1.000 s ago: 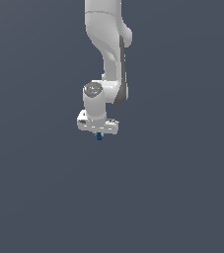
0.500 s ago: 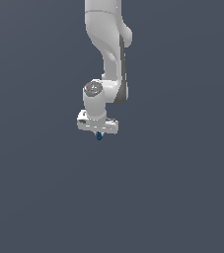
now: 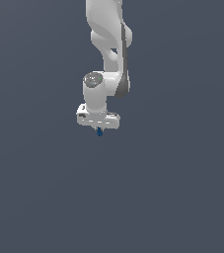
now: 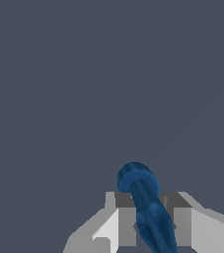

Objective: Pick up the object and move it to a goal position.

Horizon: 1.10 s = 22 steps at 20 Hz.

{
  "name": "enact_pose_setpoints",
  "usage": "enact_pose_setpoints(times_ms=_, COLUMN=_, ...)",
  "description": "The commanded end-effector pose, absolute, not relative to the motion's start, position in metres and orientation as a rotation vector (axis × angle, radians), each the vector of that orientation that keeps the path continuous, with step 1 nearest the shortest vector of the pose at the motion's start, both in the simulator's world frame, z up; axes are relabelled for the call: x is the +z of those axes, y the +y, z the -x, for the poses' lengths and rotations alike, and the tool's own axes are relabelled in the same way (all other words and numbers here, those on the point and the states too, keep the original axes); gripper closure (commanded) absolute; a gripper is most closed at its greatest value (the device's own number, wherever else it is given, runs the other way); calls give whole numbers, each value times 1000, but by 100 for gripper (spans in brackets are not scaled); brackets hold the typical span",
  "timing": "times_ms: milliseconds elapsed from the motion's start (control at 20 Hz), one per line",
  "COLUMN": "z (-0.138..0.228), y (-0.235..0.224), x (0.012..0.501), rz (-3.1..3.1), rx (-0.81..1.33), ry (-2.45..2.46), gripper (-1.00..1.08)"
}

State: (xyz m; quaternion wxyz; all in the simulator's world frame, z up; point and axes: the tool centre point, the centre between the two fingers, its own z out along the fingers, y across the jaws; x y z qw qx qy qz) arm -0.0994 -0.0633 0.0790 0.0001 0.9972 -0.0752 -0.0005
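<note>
The object (image 4: 145, 202) is a dark blue, narrow rod with a rounded end. It is clamped between the two white fingers (image 4: 126, 217) of my gripper (image 4: 150, 222), which is shut on it. In the exterior view the white arm hangs down from above, and only a small blue tip of the object (image 3: 99, 132) pokes out below the gripper (image 3: 99, 128). The object is lifted, with only plain grey behind it. No goal marker shows in either view.
Flat, featureless dark grey ground (image 3: 172, 197) fills both views around the arm.
The arm and the held object have shifted very slightly, a touch higher in the exterior view. The grip is unchanged.
</note>
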Motion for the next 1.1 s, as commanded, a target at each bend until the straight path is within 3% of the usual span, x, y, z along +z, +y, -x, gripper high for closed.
enact_pose_setpoints(times_ms=0, z=101, y=-61, x=95, rz=-3133, rx=0, ry=-236, gripper=108)
enact_pose_setpoints(times_ms=1050, z=121, y=-39, x=299, rz=-3131, rx=0, ry=-237, gripper=108)
